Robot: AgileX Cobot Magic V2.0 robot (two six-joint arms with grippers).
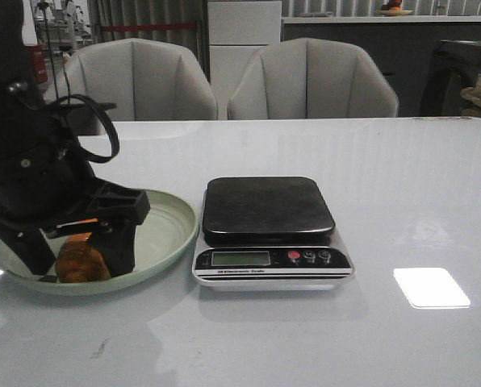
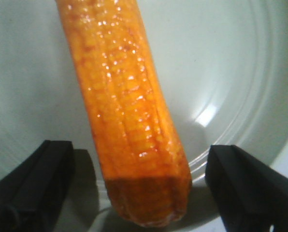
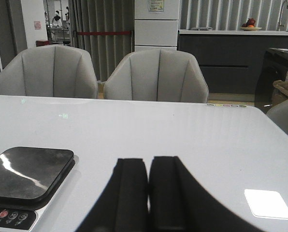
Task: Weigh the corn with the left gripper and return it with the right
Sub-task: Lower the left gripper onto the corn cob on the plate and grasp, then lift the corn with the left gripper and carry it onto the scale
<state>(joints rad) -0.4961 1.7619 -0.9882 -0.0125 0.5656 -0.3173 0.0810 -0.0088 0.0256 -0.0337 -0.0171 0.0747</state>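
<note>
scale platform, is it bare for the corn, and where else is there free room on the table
Yes, the scale platform is bare. The table is free right of the scale and behind it toward the chairs. The plate is crowded: the left gripper straddles the corn.

Overhead light leaves a bright rectangular glare patch on the glossy table (image 1: 434,201). The corn (image 2: 129,125) glistens, softly blurred, its near end shadowed.

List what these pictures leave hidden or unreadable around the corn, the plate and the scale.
- Front view: most of the corn is hidden behind the left tool.
- Front view: the scale display is too small to read.
- Left wrist view: the corn's far end is cut off by the edge.
- Right wrist view: the plate is out of frame; the scale is cropped.
</note>
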